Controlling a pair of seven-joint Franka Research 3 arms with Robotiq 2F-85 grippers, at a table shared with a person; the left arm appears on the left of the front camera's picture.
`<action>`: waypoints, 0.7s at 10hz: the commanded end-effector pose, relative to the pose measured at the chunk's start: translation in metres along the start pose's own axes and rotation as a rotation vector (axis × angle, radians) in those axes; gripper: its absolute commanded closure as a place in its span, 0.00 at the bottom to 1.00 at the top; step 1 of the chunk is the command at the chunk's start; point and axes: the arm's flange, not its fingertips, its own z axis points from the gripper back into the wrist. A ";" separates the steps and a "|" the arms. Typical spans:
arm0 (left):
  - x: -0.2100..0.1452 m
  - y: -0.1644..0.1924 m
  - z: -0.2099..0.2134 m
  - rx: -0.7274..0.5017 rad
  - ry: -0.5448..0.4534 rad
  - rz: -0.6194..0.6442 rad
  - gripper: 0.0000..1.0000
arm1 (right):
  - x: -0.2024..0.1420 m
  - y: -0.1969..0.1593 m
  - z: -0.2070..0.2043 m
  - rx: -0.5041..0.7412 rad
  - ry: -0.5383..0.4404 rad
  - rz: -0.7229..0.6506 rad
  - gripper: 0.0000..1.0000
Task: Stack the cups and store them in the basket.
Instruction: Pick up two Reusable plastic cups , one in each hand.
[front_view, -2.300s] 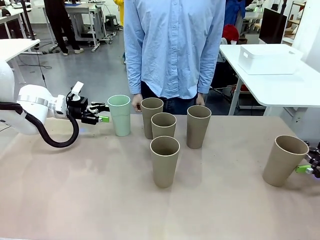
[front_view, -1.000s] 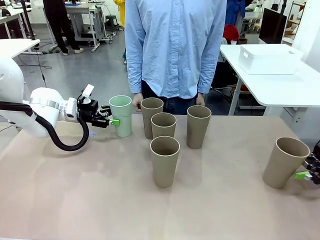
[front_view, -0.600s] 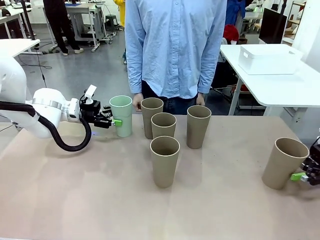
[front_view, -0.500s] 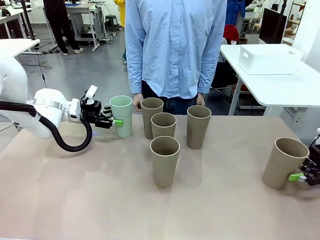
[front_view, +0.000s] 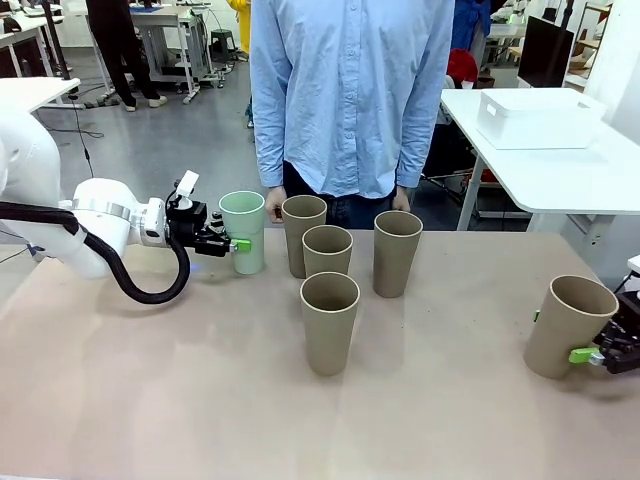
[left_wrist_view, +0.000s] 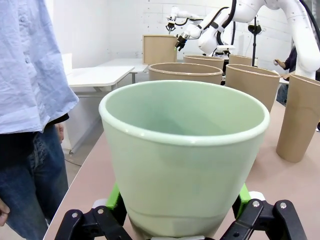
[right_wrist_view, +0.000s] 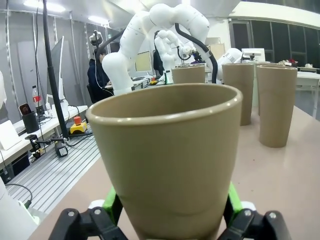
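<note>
Judging from the front view, how much of the stacking is done? (Reader)

None, as far as I can judge. All six cups stand singly on the desk (front_view: 200, 400). The mint cup (front_view: 242, 225) is at my left, and the four middle tan cups (front_view: 330, 320) are grouped in front of the person (front_view: 350, 100). The lone tan cup (front_view: 570, 320) stands well apart at my right. No cup sits inside another, and none is in a basket. (Robot)

Where is the basket? (Reader)

The white bin (front_view: 540, 118) on the side desk (front_view: 600, 180) behind, at my right, is the likeliest candidate. It is well apart from every cup. (Robot)

How do your end effectors stand? (Reader)

My left end effector (left_wrist_view: 179, 200) has one jaw on either side of the mint cup, low on its wall. The green pads lie just beside the wall, but I cannot tell whether they press on it. My right end effector (right_wrist_view: 171, 200) brackets the lone tan cup the same way, with its jaws at their widest and holding nothing. Both cups rest on the desk. (Robot)

What is left, then? (Reader)

Everything, by my reading. I have to close on a cup, lift it, nest the six into one stack, and carry that stack to the basket. (Robot)
</note>
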 end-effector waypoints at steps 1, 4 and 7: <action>0.002 -0.007 -0.008 0.032 -0.020 -0.015 0.00 | -0.011 0.010 -0.009 -0.021 0.000 0.047 0.00; 0.004 -0.010 -0.014 0.020 -0.026 -0.016 0.00 | -0.011 0.010 -0.013 -0.020 -0.012 0.043 0.00; 0.004 -0.010 -0.015 0.017 -0.043 -0.007 0.00 | -0.011 0.010 -0.014 -0.025 -0.013 0.034 0.00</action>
